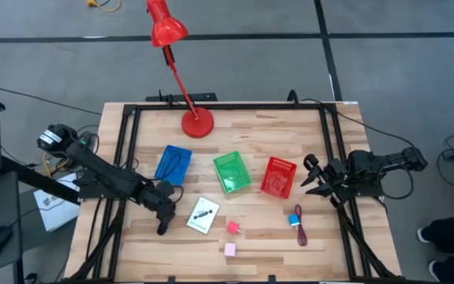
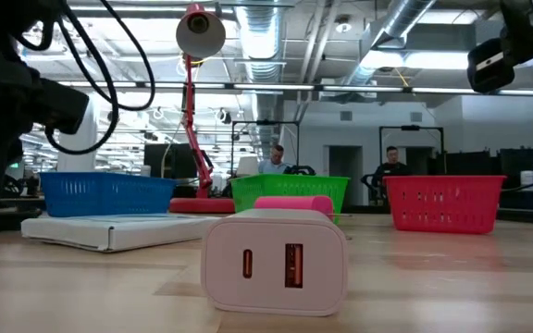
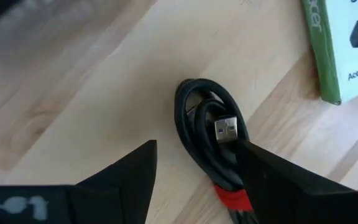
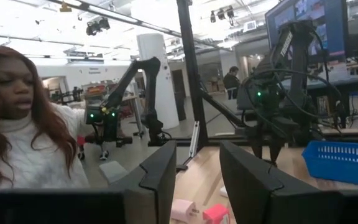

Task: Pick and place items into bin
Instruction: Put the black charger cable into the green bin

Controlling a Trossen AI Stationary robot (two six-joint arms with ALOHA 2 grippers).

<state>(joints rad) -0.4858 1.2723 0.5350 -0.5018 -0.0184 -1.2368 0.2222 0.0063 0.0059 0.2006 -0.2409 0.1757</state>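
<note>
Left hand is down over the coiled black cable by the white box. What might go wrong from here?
1. The cable lies off-centre in the open left hand, against one finger. Closing may catch only an outer loop, and the coil could slip or unwind.
2. The white box lies close by, so a finger might nudge it.
3. A loose end could snag on the rim of the blue bin.

The right hand waits at the table's right edge.

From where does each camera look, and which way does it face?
High: above table, facing down; both arms, left gripper and right gripper.
Low: table height, facing level; white charger; arm parts above.
Left wrist: facing down; black cable between its open fingers.
Right wrist: facing across table; its open fingers.
Shared: blue basket, except left wrist.
</note>
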